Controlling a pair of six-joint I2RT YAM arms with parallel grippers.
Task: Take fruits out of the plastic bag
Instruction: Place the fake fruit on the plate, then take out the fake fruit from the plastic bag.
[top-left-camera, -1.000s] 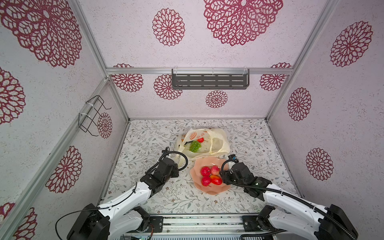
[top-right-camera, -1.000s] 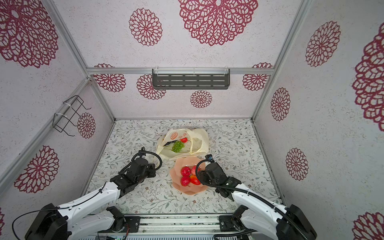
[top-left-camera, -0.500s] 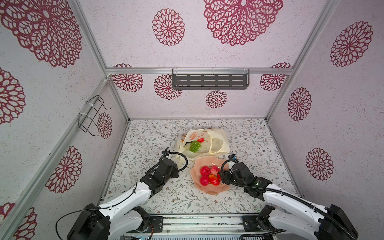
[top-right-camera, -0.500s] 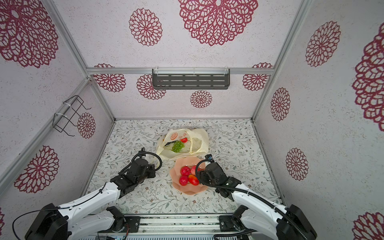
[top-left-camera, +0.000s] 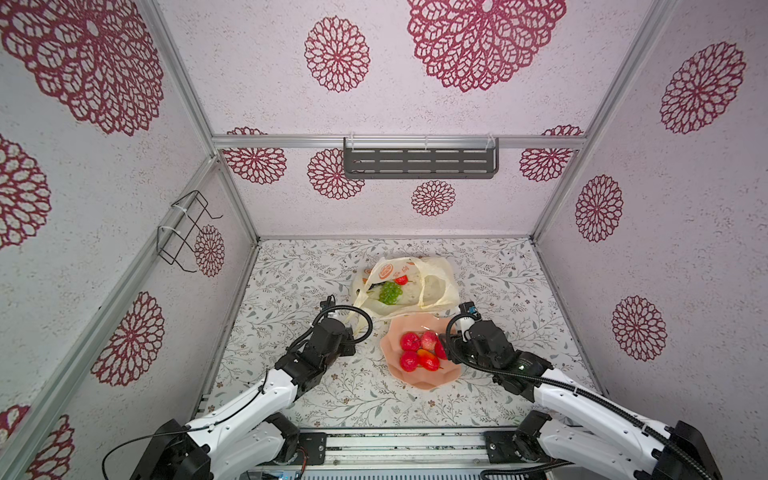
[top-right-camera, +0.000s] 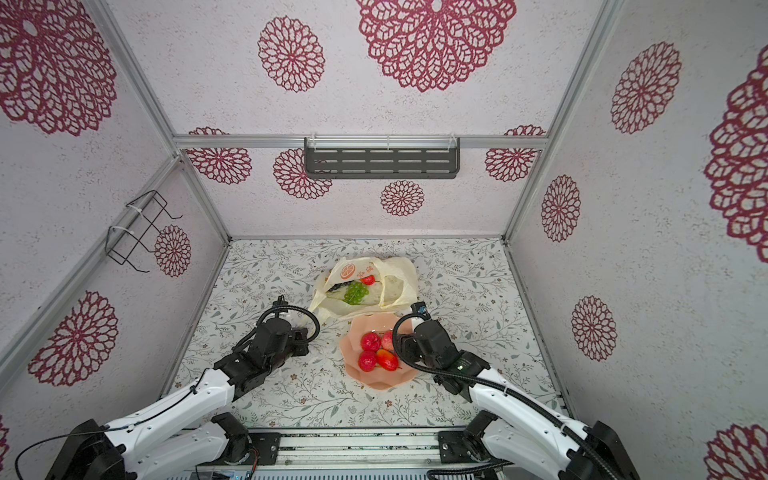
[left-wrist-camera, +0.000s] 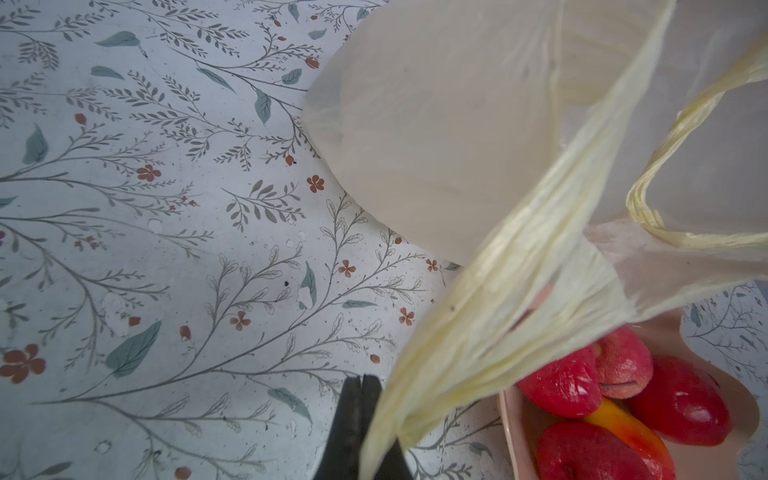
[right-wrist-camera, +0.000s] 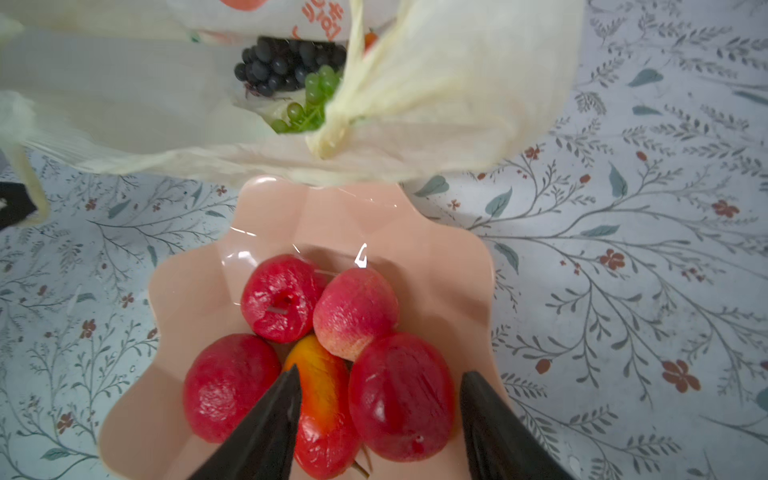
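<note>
Fruits (top-left-camera: 390, 292) not yet removed are lying in the plastic bag (top-left-camera: 436, 286) just beyond the bowl (top-left-camera: 409, 322), straight ahead of the right fingers (right-wrist-camera: 266, 428) hovering spread over it, while left fingers (left-wrist-camera: 351, 428) are pinching the bag's handle (left-wrist-camera: 498, 316).

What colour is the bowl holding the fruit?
The bowl is peach-pink, clearest in the right wrist view.

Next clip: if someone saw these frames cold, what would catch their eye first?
The heap of glossy red fruits in the pink bowl stands out most, with the right gripper open just above them. Behind the bowl lies the plastic bag, with green grapes showing in its mouth and one handle drawn out to the shut left gripper.
</note>
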